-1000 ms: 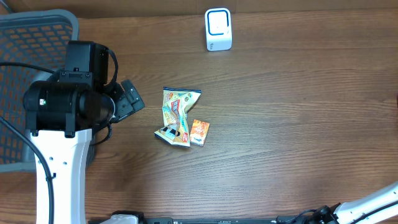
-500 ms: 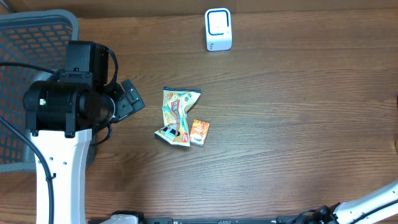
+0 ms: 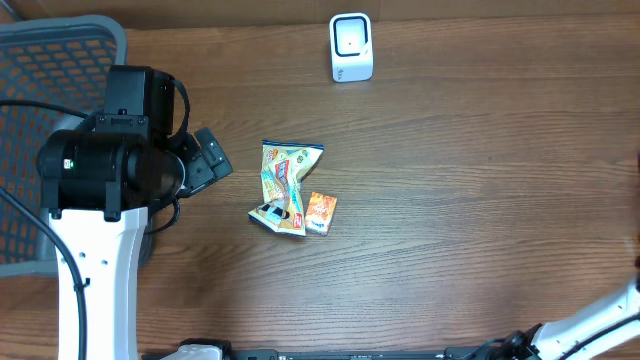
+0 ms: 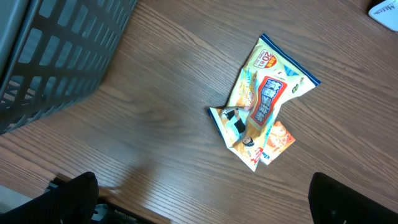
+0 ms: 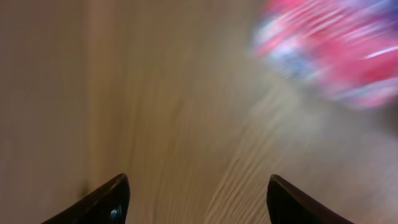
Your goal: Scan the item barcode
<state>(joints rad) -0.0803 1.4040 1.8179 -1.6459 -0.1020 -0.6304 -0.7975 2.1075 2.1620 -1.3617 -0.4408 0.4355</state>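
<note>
Soft, even room light; one view badly blurred.
Overhead and left wrist views are sharp, the table [image 3: 480,200] evenly lit, shadows faint; the scanner [image 3: 351,40] face glows white. In the right wrist view wood grain and a red shape [image 5: 329,50] streak into blur.

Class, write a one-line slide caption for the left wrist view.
Crumpled snack packet lying on a wooden table, grey basket nearby.

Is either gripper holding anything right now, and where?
Nothing is held. The left gripper and the right gripper both have open, empty jaws; the snack packet lies free on the table.
</note>
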